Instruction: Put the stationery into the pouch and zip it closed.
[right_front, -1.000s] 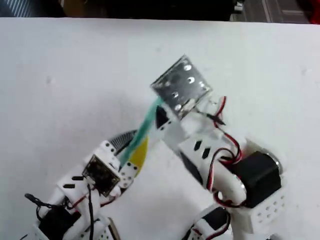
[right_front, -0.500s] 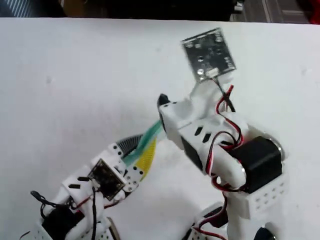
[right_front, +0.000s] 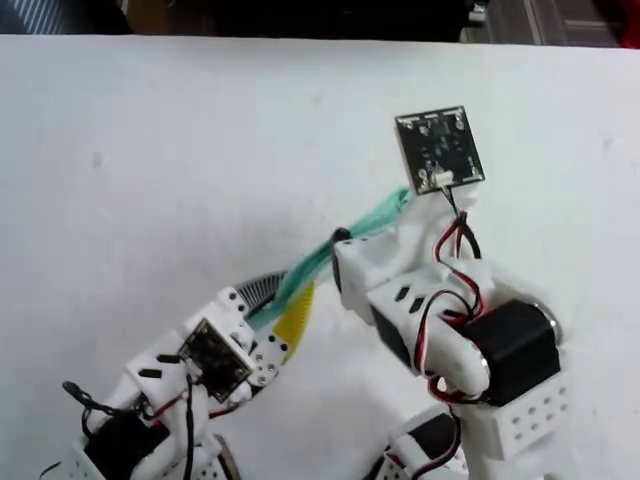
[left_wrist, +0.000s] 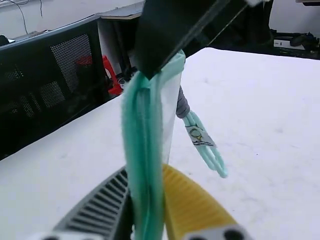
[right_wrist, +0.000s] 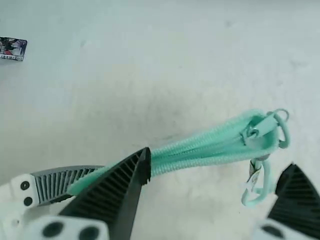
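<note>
— White tabletop (right_front: 150, 150) runs under both arms, and past its edge we see a dark mesh panel (left_wrist: 50, 85). Where do we place the pouch?

— We see the mint-green soft pouch (right_front: 310, 265) stretched from one arm to the other, near the front middle of the table.

— And the left gripper (left_wrist: 147, 215)?

— Its grey ribbed finger and its yellow finger are clamped tight on one end of the pouch, one on each side.

— How do we read the right gripper (right_wrist: 219, 162)?

— Its black ribbed fingers stand wide apart at the pouch's other end. One fingertip touches the pouch's side. The other stands clear, just beside the hanging mint cord loop (right_wrist: 255, 192).

— Where is the metal zip slider (right_wrist: 250, 132)?

— At that same far end, with the loop dangling from it. We cannot tell whether the zip is fully closed along its length.

— Anything else on the table?

— We spot a small printed card (right_wrist: 12, 48) lying flat, well apart from the pouch.
</note>
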